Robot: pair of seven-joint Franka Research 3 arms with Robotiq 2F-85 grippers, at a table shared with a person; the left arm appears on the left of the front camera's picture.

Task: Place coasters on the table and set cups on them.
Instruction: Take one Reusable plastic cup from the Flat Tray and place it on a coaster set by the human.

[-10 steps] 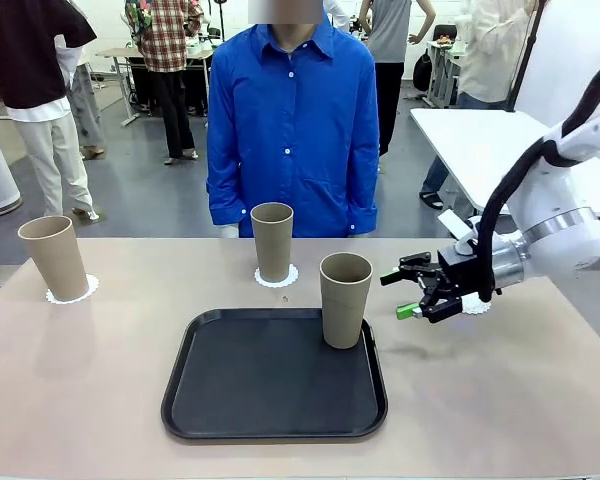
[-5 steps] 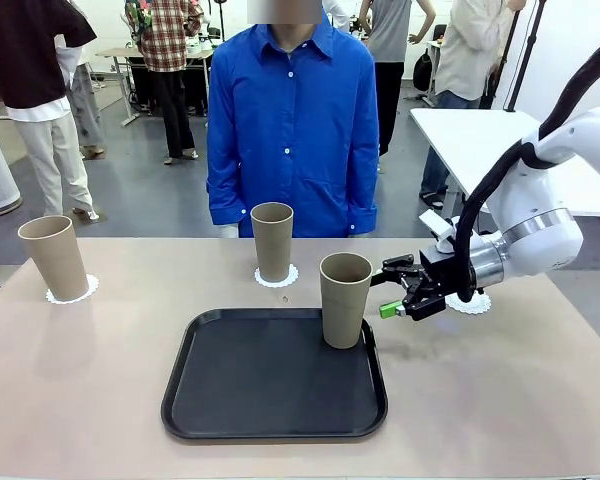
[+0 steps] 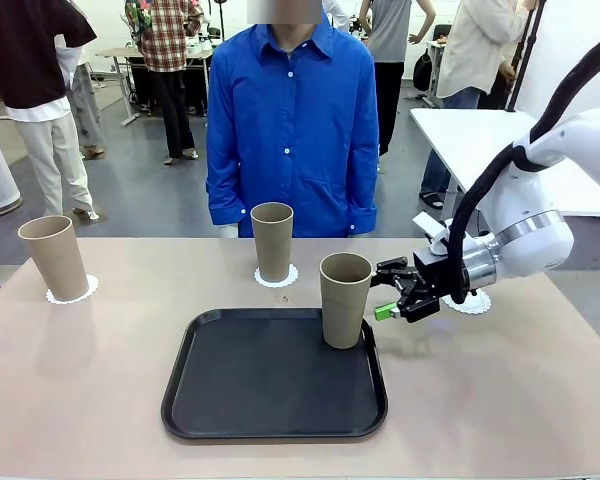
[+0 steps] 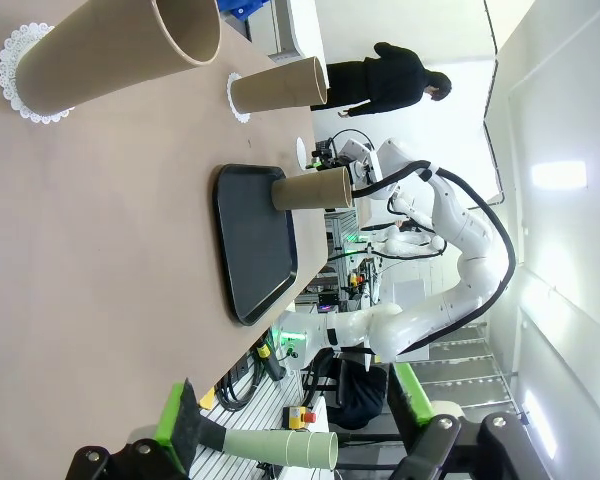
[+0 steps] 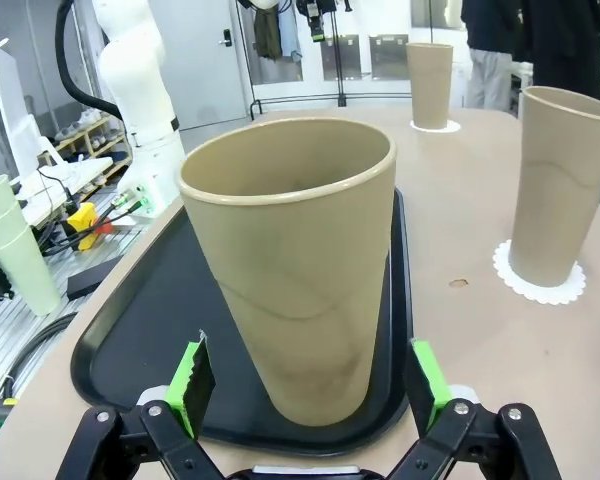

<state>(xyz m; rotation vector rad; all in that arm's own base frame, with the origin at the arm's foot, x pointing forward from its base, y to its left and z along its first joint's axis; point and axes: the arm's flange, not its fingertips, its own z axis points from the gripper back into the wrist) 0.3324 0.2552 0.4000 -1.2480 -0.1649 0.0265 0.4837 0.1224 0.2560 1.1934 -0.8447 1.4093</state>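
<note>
Since a second ago the right gripper (image 3: 394, 292) had moved left, closing in on the tall tan-brown tumbler (image 3: 345, 299) on the black rectangular tray (image 3: 273, 402). Front: jaws spread wide, just beside that cup, not touching. Two more cups sat on white lacy paper doilies, one mid-table (image 3: 272, 241), one far left (image 3: 54, 258); a bare doily (image 3: 472, 303) lay behind the gripper on the beige tabletop (image 3: 500, 390). Left wrist: left gripper (image 4: 298, 437) wide open, empty. Right wrist: tumbler (image 5: 298, 262) stood between the open green pads (image 5: 192, 378).
</note>
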